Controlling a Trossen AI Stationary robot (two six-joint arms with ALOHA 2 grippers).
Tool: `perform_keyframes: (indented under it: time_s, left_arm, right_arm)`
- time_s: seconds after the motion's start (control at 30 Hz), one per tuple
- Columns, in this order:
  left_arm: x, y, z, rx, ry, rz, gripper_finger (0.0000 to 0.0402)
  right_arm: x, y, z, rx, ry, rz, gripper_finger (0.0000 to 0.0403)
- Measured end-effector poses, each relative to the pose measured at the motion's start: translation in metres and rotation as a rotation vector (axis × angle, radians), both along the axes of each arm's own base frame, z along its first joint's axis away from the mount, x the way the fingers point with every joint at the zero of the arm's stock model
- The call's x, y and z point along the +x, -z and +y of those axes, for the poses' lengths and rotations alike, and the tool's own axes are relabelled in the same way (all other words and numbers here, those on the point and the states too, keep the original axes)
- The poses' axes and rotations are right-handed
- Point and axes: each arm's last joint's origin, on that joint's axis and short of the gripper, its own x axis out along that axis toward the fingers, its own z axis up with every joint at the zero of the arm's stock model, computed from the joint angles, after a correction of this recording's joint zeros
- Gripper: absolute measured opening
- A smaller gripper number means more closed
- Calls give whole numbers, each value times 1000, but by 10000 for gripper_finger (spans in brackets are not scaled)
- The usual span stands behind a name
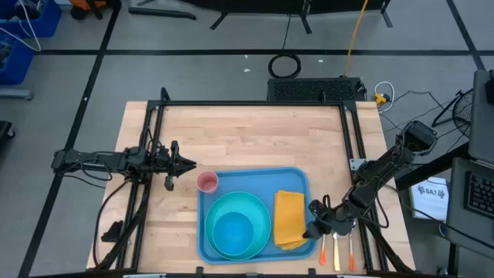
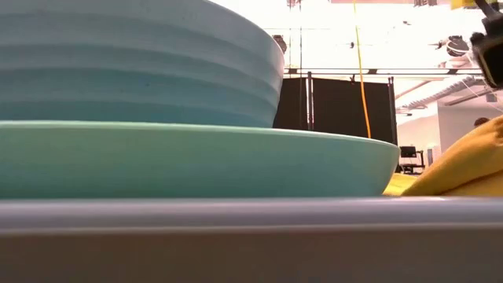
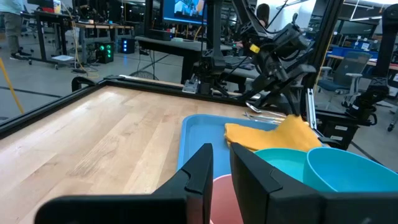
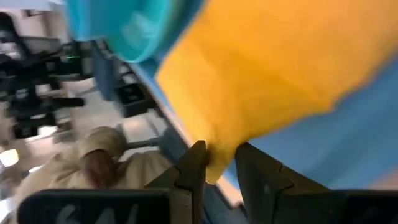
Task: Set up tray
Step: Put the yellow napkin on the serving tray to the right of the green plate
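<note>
The wooden bench (image 1: 247, 131) carries the blue tray (image 1: 255, 179) near its front edge, and on the tray sit a turquoise plate (image 1: 255, 207) with a blue bowl (image 1: 233, 230) in it, a yellow napkin (image 1: 289, 218) beside that and a small pink cup (image 1: 207, 181) at the tray's far left corner. The right gripper (image 4: 217, 163) has its fingers clamped on the napkin's corner at the tray's right rim, while the left gripper (image 3: 219, 163) hangs just beside the cup, fingers slightly apart and higher than its rim
</note>
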Motion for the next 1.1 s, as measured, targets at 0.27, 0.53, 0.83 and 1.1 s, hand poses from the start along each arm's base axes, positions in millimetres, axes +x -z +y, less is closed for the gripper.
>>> perform_keyframes:
  time_s: [0.27,0.53,0.83,1.1]
  left_arm:
    - [0,0,0,0,0,0,58]
    - [0,0,0,0,0,0,58]
    - [0,0,0,0,0,0,58]
    - [0,0,0,0,0,1,58]
  right_arm:
    - [-11,8,0,-15,38,121,79]
    - [-19,18,-9,-138,61,221,80]
    - [-15,12,-8,-136,88,120,80]
    - [-11,-5,-6,-84,103,-22,79]
